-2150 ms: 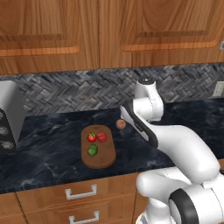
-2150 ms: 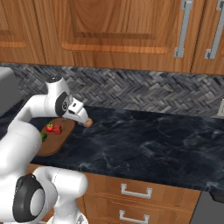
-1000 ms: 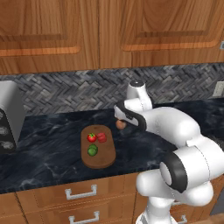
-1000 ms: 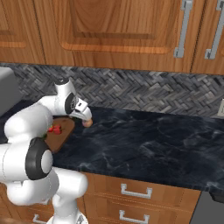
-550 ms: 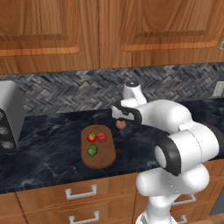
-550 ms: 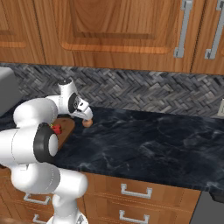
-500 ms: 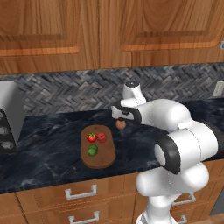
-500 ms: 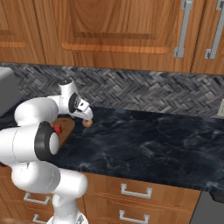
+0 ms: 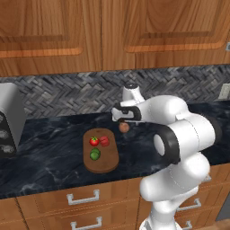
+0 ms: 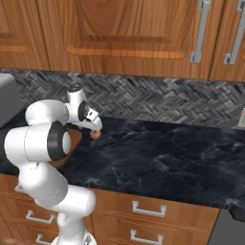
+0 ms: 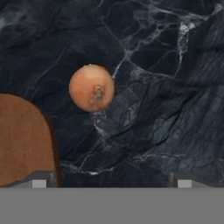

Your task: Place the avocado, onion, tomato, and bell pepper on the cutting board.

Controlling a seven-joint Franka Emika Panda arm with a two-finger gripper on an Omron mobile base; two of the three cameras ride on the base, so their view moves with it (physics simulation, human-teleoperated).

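Smooth-skinned onion (image 11: 92, 87), matt wooden cutting board (image 11: 22, 140), glossy marbled counter (image 11: 166, 109)

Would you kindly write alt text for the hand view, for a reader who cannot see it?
A tan onion sits on the dark marbled counter, seen from directly above. The rounded end of the wooden cutting board enters at lower left, apart from the onion, and the open gripper's two fingertips peek up at the bottom.

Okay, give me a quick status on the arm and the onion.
Gripper open, above the onion. Onion on the counter, just off the cutting board. Tomato, bell pepper, avocado on board. Nothing in the way.
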